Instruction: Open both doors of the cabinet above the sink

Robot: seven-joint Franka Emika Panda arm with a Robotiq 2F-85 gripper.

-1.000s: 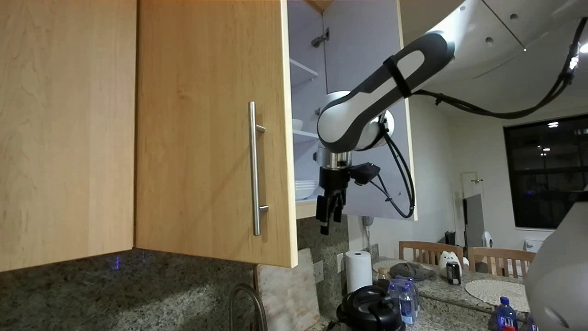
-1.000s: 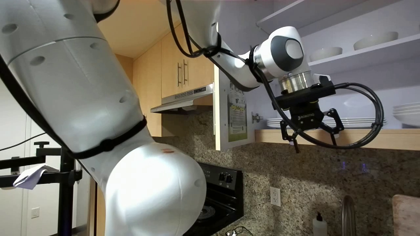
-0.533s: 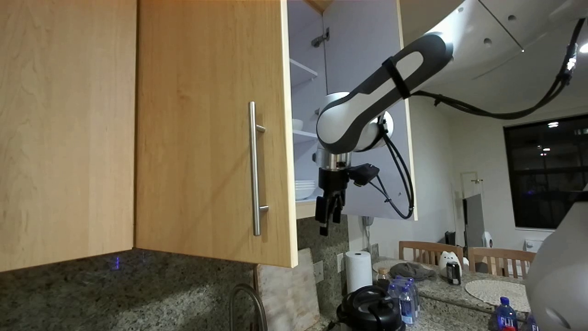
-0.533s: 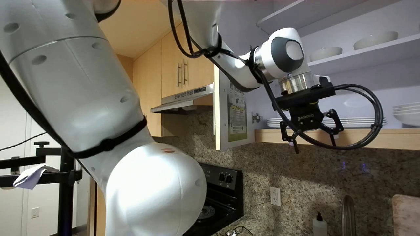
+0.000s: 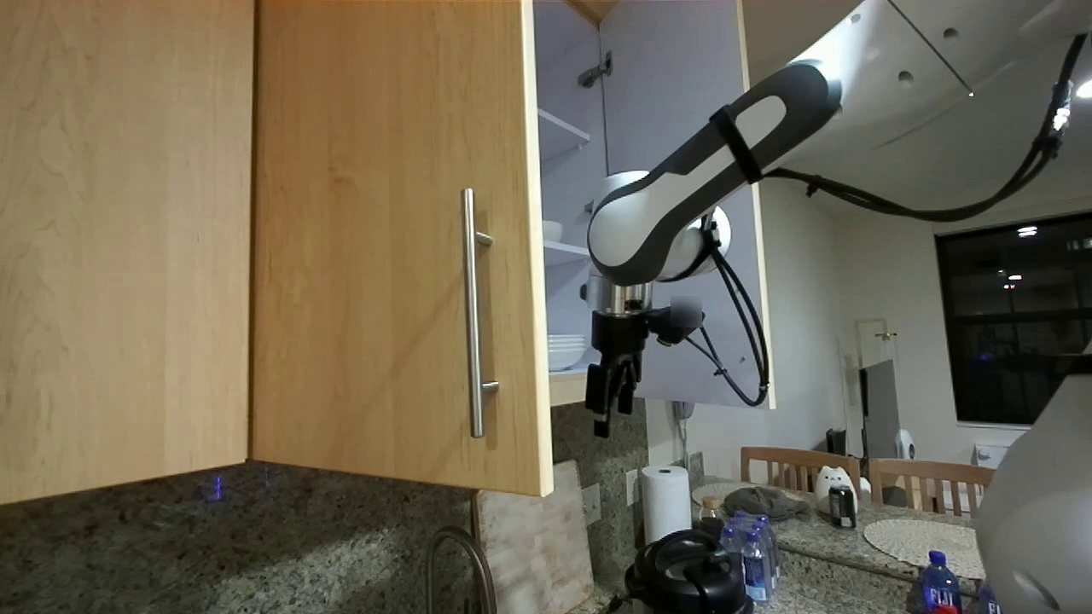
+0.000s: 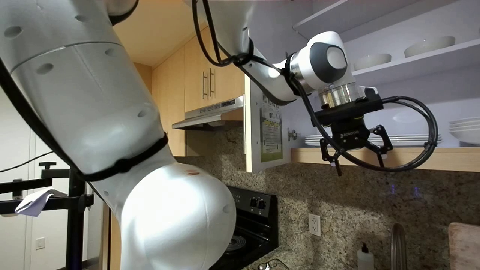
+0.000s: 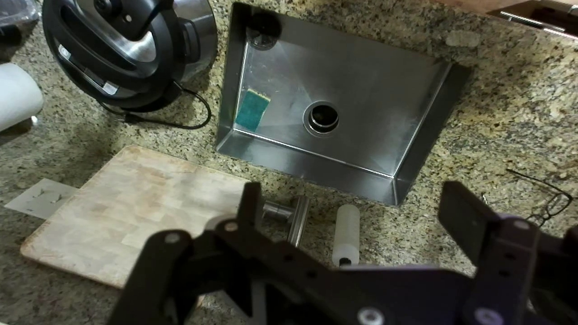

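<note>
Cabinet (image 6: 457, 158): standing open behind the gripper (image 6: 360, 168), which overlaps its lower edge in an exterior view.
Doors (image 5: 375, 247): both swung open, the gripper hanging between them, apart from each.
Gripper: pointing down, fingers (image 7: 467, 221) spread apart.
Plates (image 6: 407, 141): white, stacked inside, partly hidden by the gripper.

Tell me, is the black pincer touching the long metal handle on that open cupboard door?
Apart. An exterior view shows it: between the pincer and the handle show the pale edge of the door and a strip of dark backsplash.
</note>
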